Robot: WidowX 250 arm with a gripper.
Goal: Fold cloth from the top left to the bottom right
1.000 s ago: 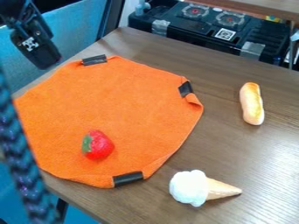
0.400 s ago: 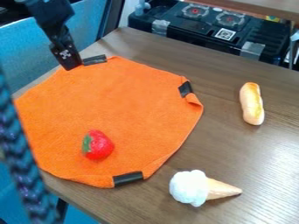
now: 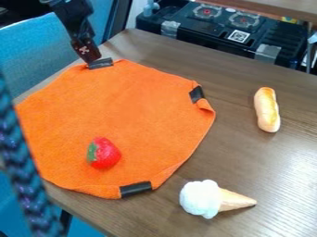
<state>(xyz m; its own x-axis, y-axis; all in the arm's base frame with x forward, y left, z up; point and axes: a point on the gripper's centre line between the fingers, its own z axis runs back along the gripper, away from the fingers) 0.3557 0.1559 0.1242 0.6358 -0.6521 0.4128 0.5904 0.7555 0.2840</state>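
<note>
Along the left side of our view, closest to us, hangs a dark braided cable [image 3: 23,162]. Near the lower edge of our view we see a toy ice cream cone [image 3: 213,199] lying on its side on the brown counter [image 3: 241,152], its white scoop to the left and its tip pointing right. Just beside it, to the left, the orange cloth [image 3: 130,111] lies spread out across the counter, with a black strip [image 3: 136,189] on its near edge. A red toy strawberry [image 3: 106,154] rests on the cloth, its green end facing left. Farther back, we find another black strip [image 3: 197,94] at the cloth's right corner, where the edge curls a little, and a toy bread roll [image 3: 267,109] well apart on the right. At the cloth's far left edge, the black end effector [image 3: 91,59] points down beside a third black strip [image 3: 100,63]; we cannot tell how far open it is, or whether it has hold of anything. Beyond the counter we see a black toy stove [image 3: 217,34] with two burners.
</note>
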